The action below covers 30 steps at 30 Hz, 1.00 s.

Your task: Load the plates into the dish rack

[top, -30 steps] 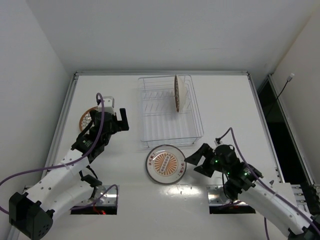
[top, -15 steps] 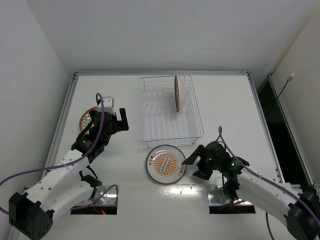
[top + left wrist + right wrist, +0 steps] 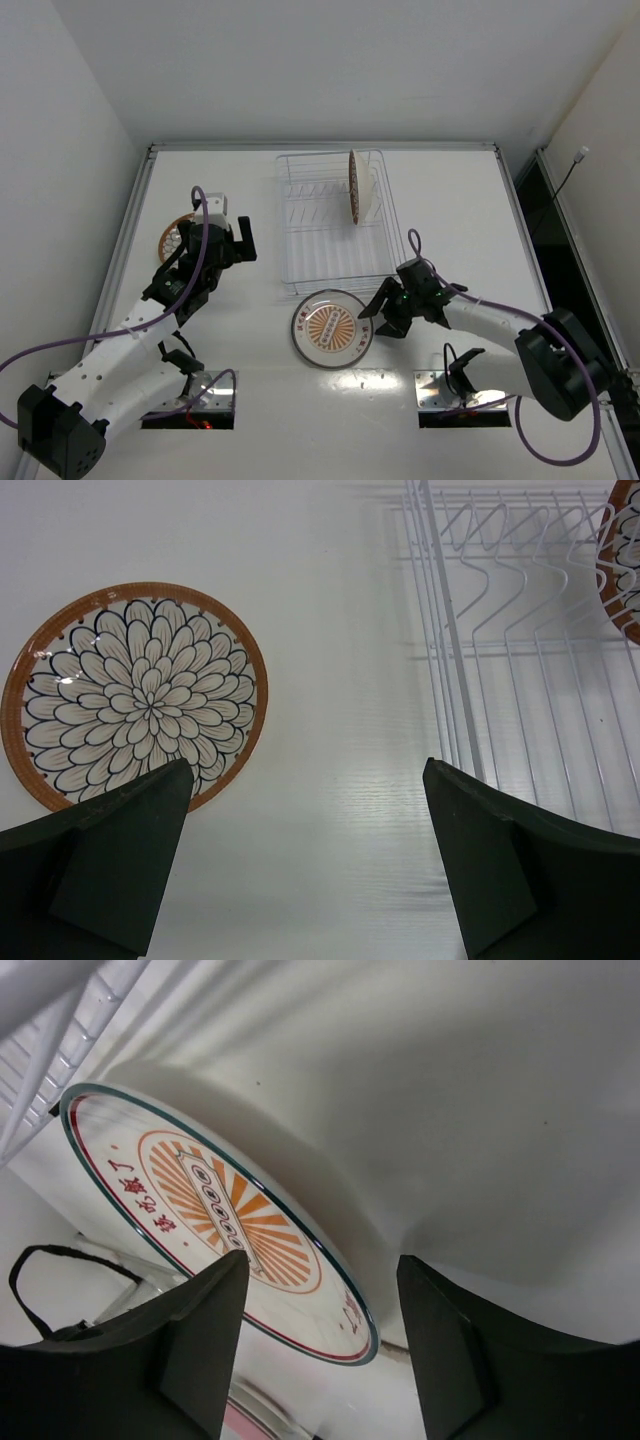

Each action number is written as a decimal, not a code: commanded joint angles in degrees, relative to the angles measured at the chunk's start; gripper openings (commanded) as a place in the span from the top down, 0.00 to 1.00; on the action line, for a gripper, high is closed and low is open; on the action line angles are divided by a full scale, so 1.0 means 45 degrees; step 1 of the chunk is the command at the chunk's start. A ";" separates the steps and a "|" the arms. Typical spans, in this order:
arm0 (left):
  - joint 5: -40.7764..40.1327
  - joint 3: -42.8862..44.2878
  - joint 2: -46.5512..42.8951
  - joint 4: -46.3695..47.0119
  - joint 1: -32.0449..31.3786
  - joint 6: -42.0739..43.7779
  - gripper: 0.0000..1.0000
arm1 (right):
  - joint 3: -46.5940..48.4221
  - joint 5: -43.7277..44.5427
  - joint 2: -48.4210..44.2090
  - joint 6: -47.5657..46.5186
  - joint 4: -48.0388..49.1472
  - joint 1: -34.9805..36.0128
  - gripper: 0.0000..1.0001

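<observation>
The white plate with the orange sunburst centre [image 3: 330, 328] [image 3: 215, 1205] lies flat on the table, just in front of the dish rack [image 3: 300, 255]. My right gripper [image 3: 373, 319] [image 3: 320, 1265] is open, with the plate's right rim lying between its jaws; no grip shows. One brown-rimmed plate [image 3: 353, 187] [image 3: 626, 565] stands upright among the rack's tines [image 3: 520, 600]. The other brown-rimmed petal plate [image 3: 172, 237] [image 3: 133, 695] lies flat at the left. My left gripper [image 3: 233, 238] [image 3: 305, 770] hovers open and empty between that plate and the rack.
White walls enclose the table on the left, back and right. A raised metal rail [image 3: 135, 230] runs along the left edge. Purple cables [image 3: 200, 260] loop off both arms. The arm bases and their mounting slots [image 3: 445, 395] sit at the near edge.
My right arm has reached forward and left until its jaws straddle the sunburst plate's right rim, and the jaws have narrowed a little. The left arm and all plates are unmoved.
</observation>
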 commanded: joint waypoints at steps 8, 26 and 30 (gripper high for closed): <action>-0.0212 0.0185 -0.0116 0.0318 -0.0132 0.0231 0.00 | 0.0065 -0.0606 0.0411 -0.0530 0.1918 -0.0064 0.68; -0.0212 0.0185 -0.0233 0.0201 -0.0132 0.0231 0.00 | -0.0052 -0.0489 -0.1677 -0.0529 0.1001 0.0170 1.00; -0.0212 0.0185 -0.0233 0.0201 -0.0132 0.0231 0.00 | -0.0052 -0.0372 -0.2536 -0.0529 0.0357 0.0287 1.00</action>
